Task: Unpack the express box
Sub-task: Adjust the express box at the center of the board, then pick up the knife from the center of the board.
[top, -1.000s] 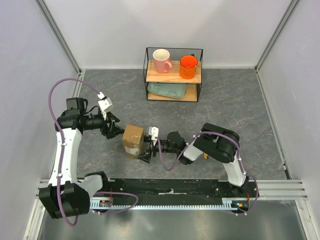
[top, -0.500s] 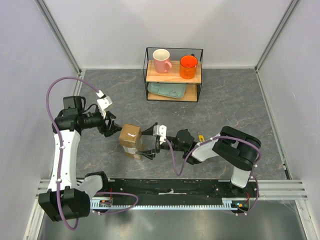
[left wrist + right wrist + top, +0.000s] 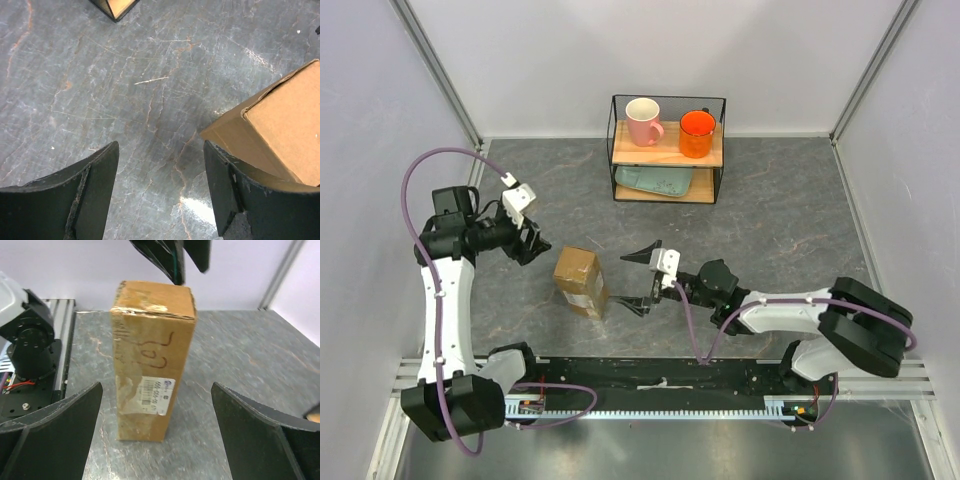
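On the grey marbled worktop (image 3: pixel 780 210), a little left of centre, you have one express box (image 3: pixel 579 281), a brown rectangular cardboard parcel. It is closed and rests on the surface between your two hands, touching neither. From the right wrist it shows a long face with a small white printed label (image 3: pixel 156 388) low down, dark handwritten marks above that, and scuffed, torn paper along the top edge. Your left hand (image 3: pixel 533 243) sits left of the box and slightly farther back. Its two black fingers are spread with nothing between them. In its own wrist view only bare worktop lies in the gap, and a corner of the box stands just beside the right-hand finger. Your right hand (image 3: pixel 640 278) sits to the right of the box, facing the labelled side with its fingers splayed wide. It is empty and set a little apart from the cardboard. At the back of the worktop stands a black wire rack (image 3: pixel 668 150) with two wooden shelves. The upper shelf holds a pink ceramic mug (image 3: pixel 643 120) and an orange mug (image 3: pixel 697 133). The lower shelf holds a pale green tray (image 3: pixel 655 181).
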Robot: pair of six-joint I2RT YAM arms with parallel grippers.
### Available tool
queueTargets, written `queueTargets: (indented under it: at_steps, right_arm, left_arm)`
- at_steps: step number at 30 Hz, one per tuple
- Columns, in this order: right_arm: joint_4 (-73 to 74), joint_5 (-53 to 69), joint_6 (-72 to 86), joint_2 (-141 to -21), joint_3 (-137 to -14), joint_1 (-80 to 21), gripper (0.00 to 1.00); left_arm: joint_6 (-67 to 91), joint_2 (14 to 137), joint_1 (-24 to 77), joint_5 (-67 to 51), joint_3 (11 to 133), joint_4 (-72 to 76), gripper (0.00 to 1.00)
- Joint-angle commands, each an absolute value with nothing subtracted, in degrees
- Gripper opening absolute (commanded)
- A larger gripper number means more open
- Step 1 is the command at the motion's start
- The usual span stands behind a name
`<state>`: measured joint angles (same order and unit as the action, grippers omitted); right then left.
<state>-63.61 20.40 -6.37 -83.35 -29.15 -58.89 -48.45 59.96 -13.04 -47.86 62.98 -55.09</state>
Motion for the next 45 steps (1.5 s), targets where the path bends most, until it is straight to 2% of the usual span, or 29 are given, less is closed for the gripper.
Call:
queueTargets:
  at_steps: [1, 2, 4, 5, 9, 11, 13, 15, 17, 19, 22, 25, 30, 33, 34, 37, 39, 45]
  right_arm:
    - [-47.9, 6.5, -3.0, -74.5, -29.5, -59.0, 0.98]
    - [-36.8, -0.8, -1.5, -73.0, -31.9, -59.0, 0.98]
    - [-23.6, -11.2, 5.0, -70.7, -35.8, -59.0, 0.98]
    - [-10.2, -14.8, 6.9, -70.5, -40.1, -59.0, 0.98]
    - [12.5, -33.1, 20.8, -70.6, -45.1, -59.0, 0.98]
    - [18.9, -35.7, 30.3, -69.7, -45.1, -59.0, 0.98]
    - [20.6, -34.3, 35.1, -67.4, -44.0, -59.0, 0.98]
    - [13.5, -27.6, 32.0, -64.4, -39.7, -59.2, 0.98]
    - [5.8, -22.4, 27.9, -60.0, -35.7, -60.0, 0.98]
    - [5.8, -22.3, 25.8, -59.1, -35.4, -60.3, 0.98]
    - [12.2, -27.4, 25.5, -60.7, -37.1, -60.3, 0.98]
    - [24.8, -37.2, 33.0, -64.7, -40.4, -60.4, 0.98]
    - [20.5, -33.1, 35.6, -61.1, -38.0, -61.9, 0.95]
    - [26.3, -40.8, 38.9, -60.4, -38.9, -61.9, 0.91]
    - [33.3, -42.6, 43.4, -60.9, -40.0, -61.9, 0.91]
    - [45.4, -46.4, 53.0, -64.3, -44.3, -61.9, 0.94]
    - [47.4, -46.2, 56.1, -66.0, -43.8, -61.9, 0.98]
    - [47.7, -45.8, 64.8, -69.9, -38.5, -61.8, 0.98]
  left_arm:
    - [-48.3, 60.4, -15.1, -47.8, 67.7, -54.5, 0.76]
    - [-48.3, 60.8, -16.0, -48.6, 68.4, -55.0, 0.76]
    - [-48.4, 61.9, -18.0, -51.7, 71.2, -57.5, 0.76]
    - [-48.4, 63.3, -18.6, -52.6, 72.1, -58.3, 0.76]
    - [-49.0, 64.9, -20.2, -59.0, 75.9, -62.1, 0.76]
    - [-52.6, 65.0, -20.9, -61.6, 77.6, -66.6, 0.76]
    - [-64.2, 65.5, -21.0, -66.2, 80.4, -73.6, 0.75]
    - [-72.7, 67.1, -21.0, -69.9, 82.4, -85.9, 0.75]
    - [-75.9, 67.4, -20.7, -71.2, 84.1, -88.2, 0.76]
    - [-79.0, 66.4, -19.8, -71.6, 83.5, -88.2, 0.76]
    - [-79.1, 66.4, -17.6, -71.6, 83.7, -88.1, 0.77]
    - [-78.3, 66.4, -15.4, -72.9, 83.3, -88.1, 0.77]
    - [-78.5, 65.3, -13.3, -73.0, 81.5, -88.1, 0.77]
    - [-79.5, 63.5, -12.3, -71.3, 80.4, -88.2, 0.77]
    - [-80.1, 63.0, -11.8, -70.9, 79.9, -88.1, 0.78]
    - [-80.1, 61.9, -9.3, -70.8, 79.3, -88.1, 0.79]
    - [-78.8, 62.0, -7.9, -72.4, 79.3, -86.8, 0.79]
    - [-69.7, 61.5, -7.6, -76.1, 79.5, -80.2, 0.79]
